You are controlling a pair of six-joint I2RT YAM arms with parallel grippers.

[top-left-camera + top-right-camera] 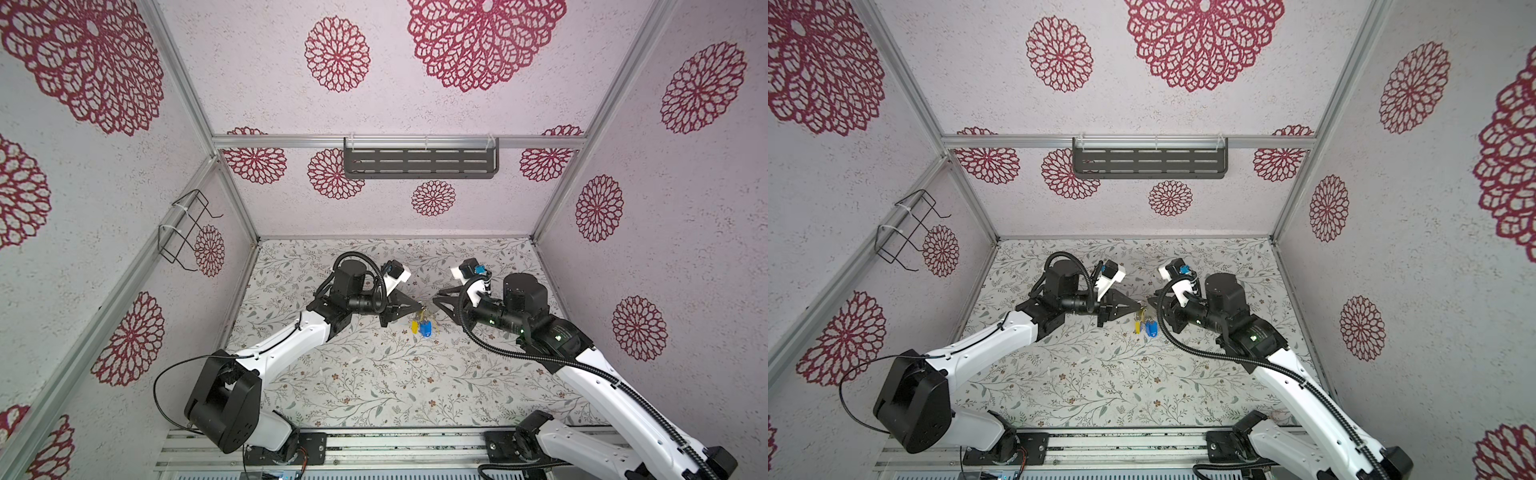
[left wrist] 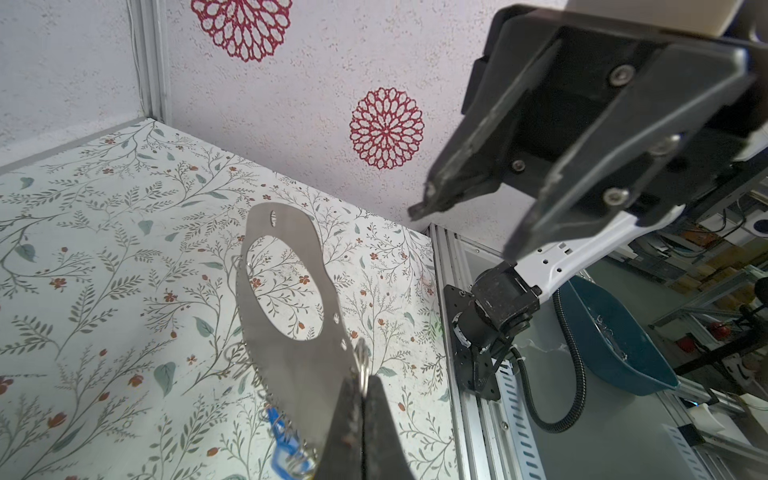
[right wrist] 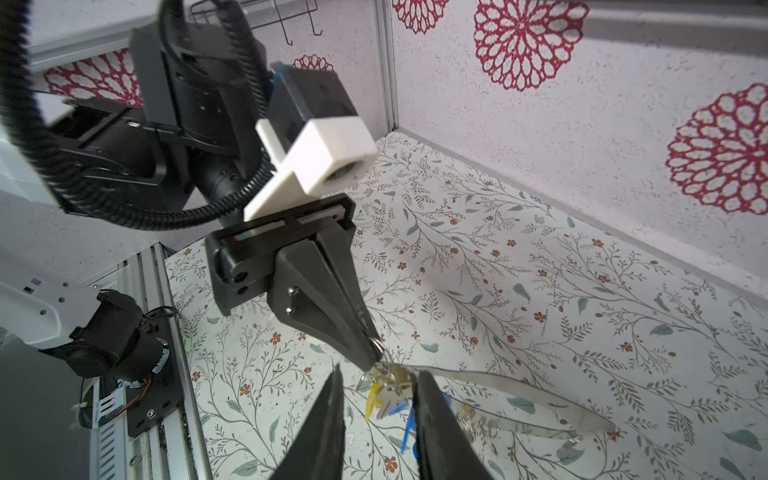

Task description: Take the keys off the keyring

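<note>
1. The left tool (image 2: 363, 388) is pinched tight on a silver ring (image 2: 362, 361) at the edge of the keyring (image 2: 291, 365), which hangs between the two arms above the tabletop (image 1: 353, 374).
2. The right tool (image 3: 380, 372) stands partly open and empty, close by the keys (image 3: 374, 401) dangling under the band.
3. The band looks thin, stiff and slick. The tags look light and free-swinging.
4. The best hold is probably a tag's flat plastic body, not its wiry ring.

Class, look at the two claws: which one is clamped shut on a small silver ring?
The left claw: its jaws are closed on a ring at the keyring's edge, while the right claw's jaws stand apart.
</note>
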